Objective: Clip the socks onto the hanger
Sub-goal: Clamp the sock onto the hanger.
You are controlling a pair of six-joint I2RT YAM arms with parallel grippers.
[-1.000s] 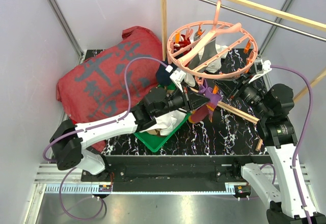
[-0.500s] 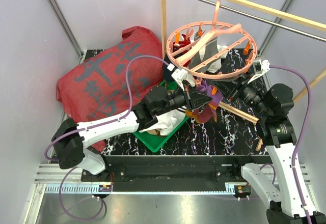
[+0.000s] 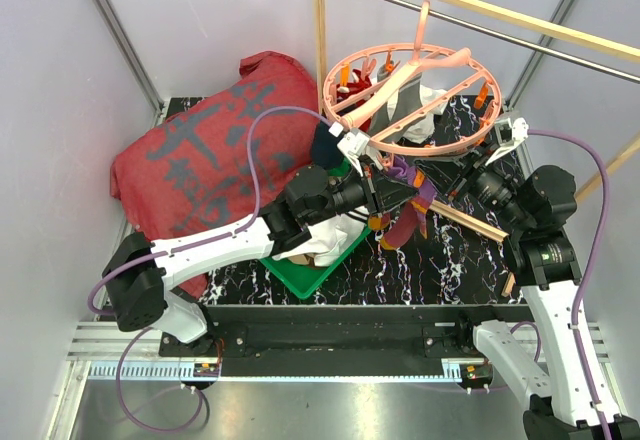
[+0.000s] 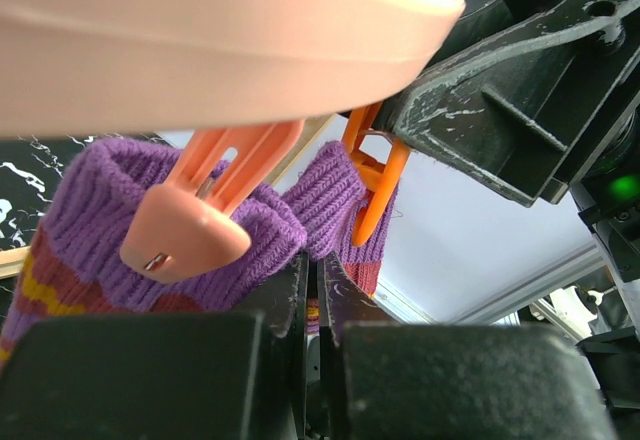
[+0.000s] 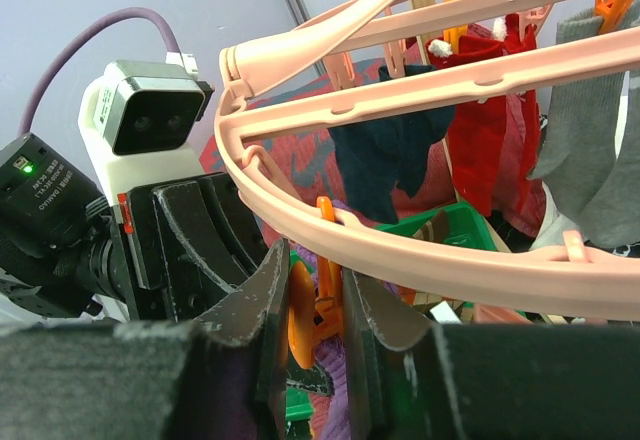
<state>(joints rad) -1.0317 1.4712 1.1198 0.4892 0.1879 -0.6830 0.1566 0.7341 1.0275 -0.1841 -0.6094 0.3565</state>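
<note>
The salmon-pink ring hanger (image 3: 415, 100) hangs from the rail with navy (image 5: 385, 160), red (image 5: 490, 120) and grey (image 5: 590, 130) socks clipped on it. My left gripper (image 3: 393, 188) is shut on the cuff of a purple-orange striped sock (image 3: 412, 212) and holds it up under the ring's near rim. In the left wrist view the cuff (image 4: 200, 200) sits between a pink clip (image 4: 190, 230) and an orange clip (image 4: 375, 185). My right gripper (image 5: 318, 310) is shut on that orange clip (image 5: 315, 300) just under the ring (image 5: 400, 250).
A green tray (image 3: 305, 270) with more socks lies under my left arm. A big red cloth (image 3: 210, 150) fills the back left. The wooden-and-metal rail frame (image 3: 322, 20) stands behind, and its low wooden bar (image 3: 480, 225) crosses under my right gripper.
My left gripper has kept the striped sock at the ring's near rim. The ring has swung slightly. My right gripper has stayed at the clip.
</note>
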